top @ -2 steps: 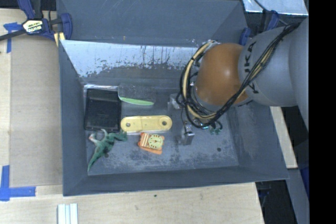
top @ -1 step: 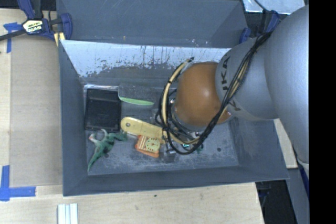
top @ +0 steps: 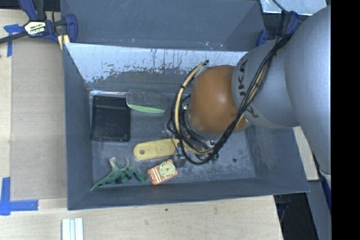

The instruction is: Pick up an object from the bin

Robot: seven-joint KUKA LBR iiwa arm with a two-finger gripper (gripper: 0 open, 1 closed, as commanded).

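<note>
A dark part of my gripper (top: 181, 151) shows below the orange wrist cover, at the right end of a flat yellow piece (top: 153, 149) lying in the middle of the bin floor. Whether it touches that piece is hidden by cables. Just in front of it lies a small orange-red block with a pale round face (top: 162, 172). A green toy lizard (top: 118, 176) lies further left, near the front wall.
A black rectangular box (top: 111, 118) lies flat at the left of the bin floor. A thin green leaf-shaped strip (top: 145, 109) lies beside it toward the back. The arm and its orange cover hang over the right half of the bin.
</note>
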